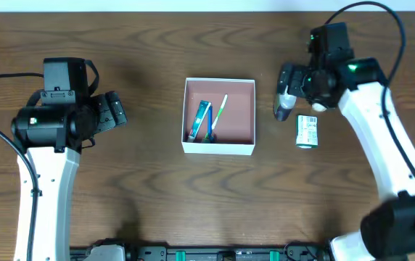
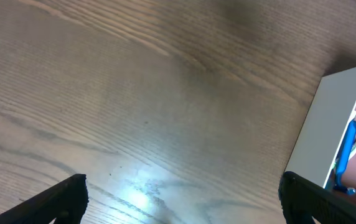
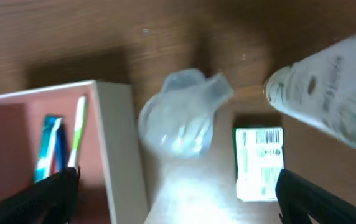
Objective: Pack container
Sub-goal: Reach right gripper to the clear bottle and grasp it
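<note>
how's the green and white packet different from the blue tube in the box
The packet lies on the table right of the container, while the blue tube lies inside it. The packet is short, blocky and white-green; the tube is longer, narrower and blue. Both are far smaller than the container.

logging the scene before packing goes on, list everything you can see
container: 1, white with pinkish-brown inside, table centre
slim tube: 1, blue-green, inside container
toothbrush: 1, white and green, inside container
packet: 1, green and white, on table right of container
clear plastic item: 1, see-through, between container and packet
printed tube: 1, white with green print, blurred near right wrist camera
table: 1, brown wood, under everything
left fingers: 2, black, open over bare table left of container
right fingers: 2, black, open above clear plastic item
</note>
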{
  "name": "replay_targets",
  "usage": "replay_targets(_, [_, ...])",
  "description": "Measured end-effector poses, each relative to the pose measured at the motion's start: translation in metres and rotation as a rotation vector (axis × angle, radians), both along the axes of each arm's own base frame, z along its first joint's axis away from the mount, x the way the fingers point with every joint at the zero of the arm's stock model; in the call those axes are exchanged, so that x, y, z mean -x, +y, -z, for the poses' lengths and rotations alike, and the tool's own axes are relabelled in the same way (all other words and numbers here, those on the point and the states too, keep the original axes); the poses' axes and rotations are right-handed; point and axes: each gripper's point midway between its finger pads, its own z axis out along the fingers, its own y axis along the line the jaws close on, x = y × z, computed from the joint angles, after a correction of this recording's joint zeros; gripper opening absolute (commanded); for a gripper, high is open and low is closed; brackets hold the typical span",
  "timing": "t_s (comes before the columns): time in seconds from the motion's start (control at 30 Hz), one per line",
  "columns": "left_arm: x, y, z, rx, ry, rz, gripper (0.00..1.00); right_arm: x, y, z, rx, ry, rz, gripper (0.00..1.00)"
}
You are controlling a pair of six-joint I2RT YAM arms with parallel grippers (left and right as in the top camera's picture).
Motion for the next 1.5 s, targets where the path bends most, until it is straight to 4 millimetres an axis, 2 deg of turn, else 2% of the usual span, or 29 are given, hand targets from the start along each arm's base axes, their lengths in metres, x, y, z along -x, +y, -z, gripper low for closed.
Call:
replay_targets(0.13, [0.0,0.0,0.0,0.0,0.0,0.0,0.98,-0.011,-0.001,0.025,0.023,0.037,0.01,0.99])
replay_targets(0.23, [0.0,0.0,0.0,0.0,0.0,0.0,0.98,-0.018,0.002,0.036,0.031,0.038,0.01,0.96])
replay_targets(0.33, [0.0,0.0,0.0,0.0,0.0,0.0,0.98,-0.027,0.009,0.042,0.031,0.021,-0.002,0.86])
replay_targets(0.5, [0.0,0.0,0.0,0.0,0.0,0.0,0.98,-0.033,0.015,0.055,0.043,0.027,-0.01,0.84])
replay_targets(0.6, [0.0,0.0,0.0,0.0,0.0,0.0,0.98,-0.033,0.013,0.056,0.061,0.027,-0.007,0.81])
replay_targets(0.7, [0.0,0.0,0.0,0.0,0.0,0.0,0.98,-0.032,0.01,0.056,0.081,0.029,0.0,0.67])
replay_targets(0.77, [0.0,0.0,0.0,0.0,0.0,0.0,0.98,-0.032,0.008,0.056,0.092,0.03,0.003,0.55])
replay_targets(0.8, [0.0,0.0,0.0,0.0,0.0,0.0,0.98,-0.032,0.007,0.056,0.094,0.03,0.004,0.53])
replay_targets(1.1, [0.0,0.0,0.0,0.0,0.0,0.0,0.98,-0.03,0.005,0.056,0.102,0.036,0.01,0.54])
replay_targets(1.27, [0.0,0.0,0.0,0.0,0.0,0.0,0.98,-0.031,0.003,0.059,0.117,0.039,0.013,0.44])
replay_targets(1.5, [0.0,0.0,0.0,0.0,0.0,0.0,0.98,-0.033,0.002,0.061,0.123,0.039,0.018,0.38])
